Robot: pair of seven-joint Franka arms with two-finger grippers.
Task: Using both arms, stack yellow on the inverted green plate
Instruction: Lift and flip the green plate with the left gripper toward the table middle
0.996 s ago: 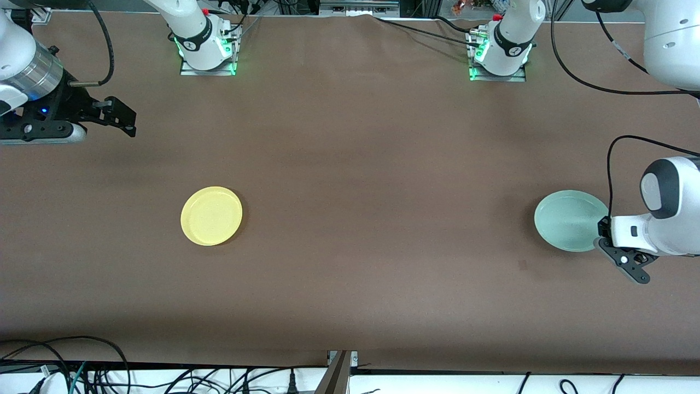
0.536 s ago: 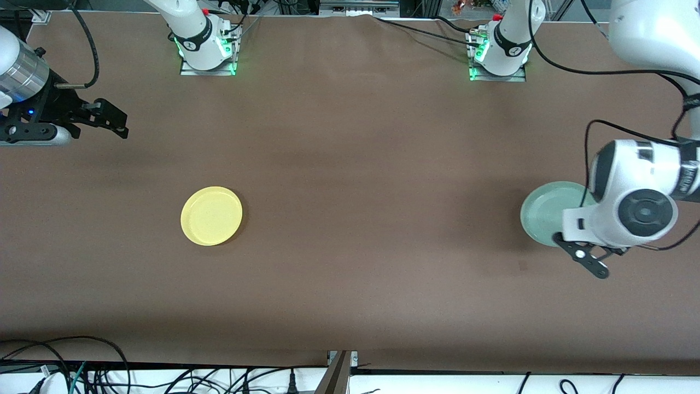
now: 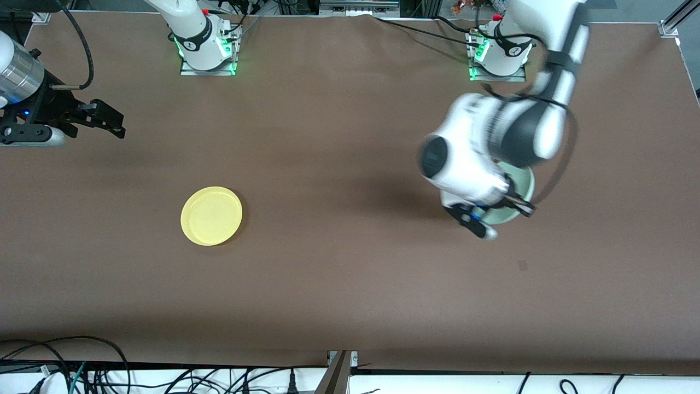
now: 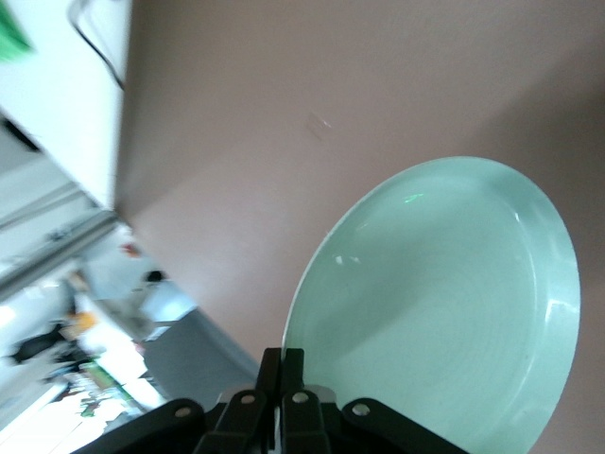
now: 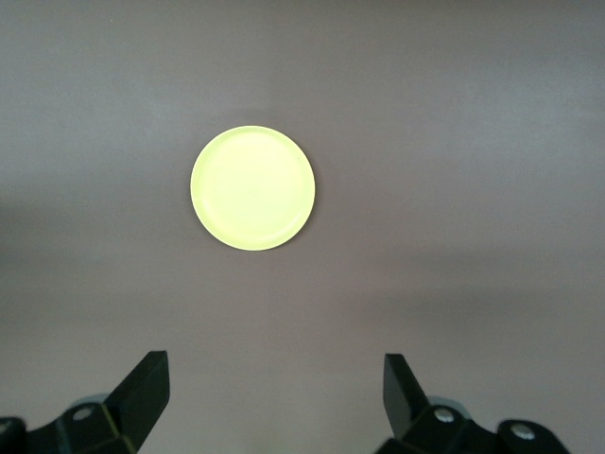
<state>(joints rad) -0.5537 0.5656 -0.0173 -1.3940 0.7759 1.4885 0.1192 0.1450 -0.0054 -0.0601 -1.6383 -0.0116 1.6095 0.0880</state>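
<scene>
The yellow plate (image 3: 211, 215) lies flat on the brown table, rim up, toward the right arm's end; it also shows in the right wrist view (image 5: 252, 187). My left gripper (image 3: 483, 218) is shut on the rim of the green plate (image 3: 524, 189) and holds it off the table, tilted, over the table's middle part toward the left arm's end. The left wrist view shows the green plate's hollow side (image 4: 444, 303) with its rim pinched between my left gripper's fingers (image 4: 282, 378). My right gripper (image 3: 116, 123) is open and empty, raised at the right arm's end of the table, also seen in its wrist view (image 5: 274, 388).
The two arm bases (image 3: 206, 49) (image 3: 499, 54) stand along the table's edge farthest from the front camera. Cables (image 3: 65, 355) hang past the table's near edge. A small dark mark (image 3: 522, 265) is on the table cloth.
My left arm has lifted the green plate and swung it from the left arm's end of the table toward the middle. My right gripper has drifted slightly outward.
</scene>
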